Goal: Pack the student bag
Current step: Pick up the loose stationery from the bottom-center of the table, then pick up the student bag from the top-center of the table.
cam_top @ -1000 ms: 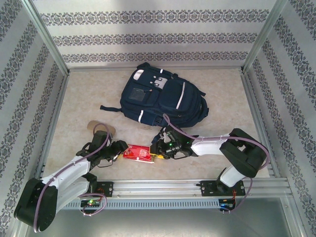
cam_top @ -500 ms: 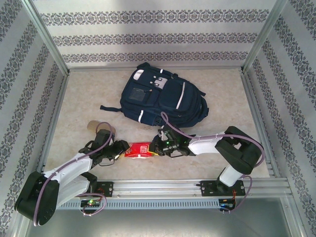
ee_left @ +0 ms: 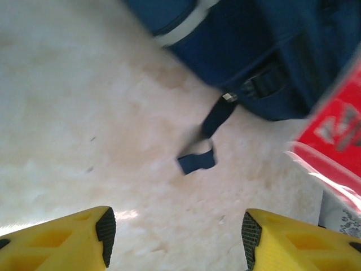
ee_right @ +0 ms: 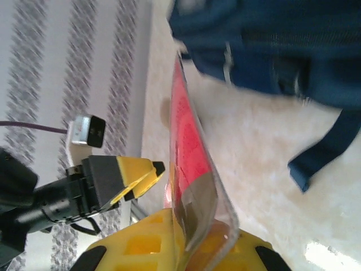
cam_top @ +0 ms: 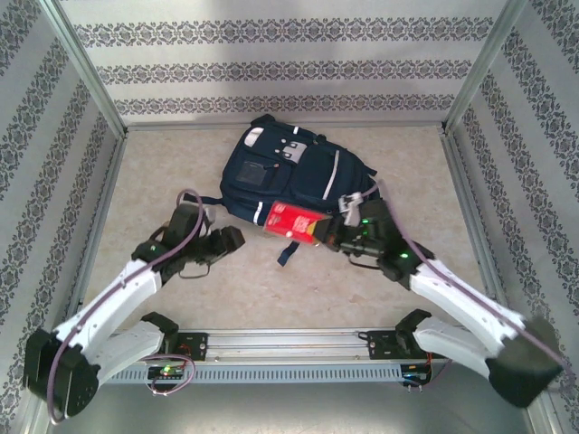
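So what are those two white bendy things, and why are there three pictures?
Those are two robot arms bolted to a table, each ending in a two-finger pincher called a gripper. One picture comes from a camera high above; the other two come from little cameras on the wrists, so you see yellow fingers up close. A big navy student bag lies on the table. The right gripper is pinched shut on a red packet, right next to the bag. The left gripper is open and holds nothing.
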